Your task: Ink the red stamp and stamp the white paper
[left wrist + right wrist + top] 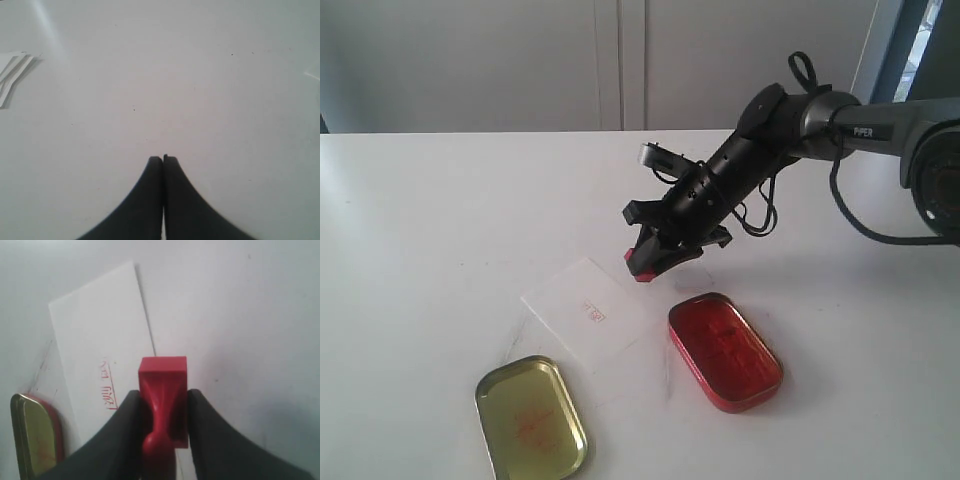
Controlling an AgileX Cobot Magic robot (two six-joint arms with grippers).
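My right gripper [650, 262] [163, 392] is shut on the red stamp [642, 266] [163, 400] and holds it in the air just past the far right edge of the white paper [588, 311] [102, 345]. The paper lies flat on the table and bears a small red stamp mark [593, 311] [106, 387]. The open red oval ink tin [724, 350] sits to the right of the paper. My left gripper [163, 159] is shut with nothing in it, over bare white table; the exterior view does not show it.
The gold oval tin lid [530, 417] [35, 437] lies at the front left of the paper. The white table [440, 220] stretches back to a pale wall. A white paper scrap [12, 75] shows in the left wrist view.
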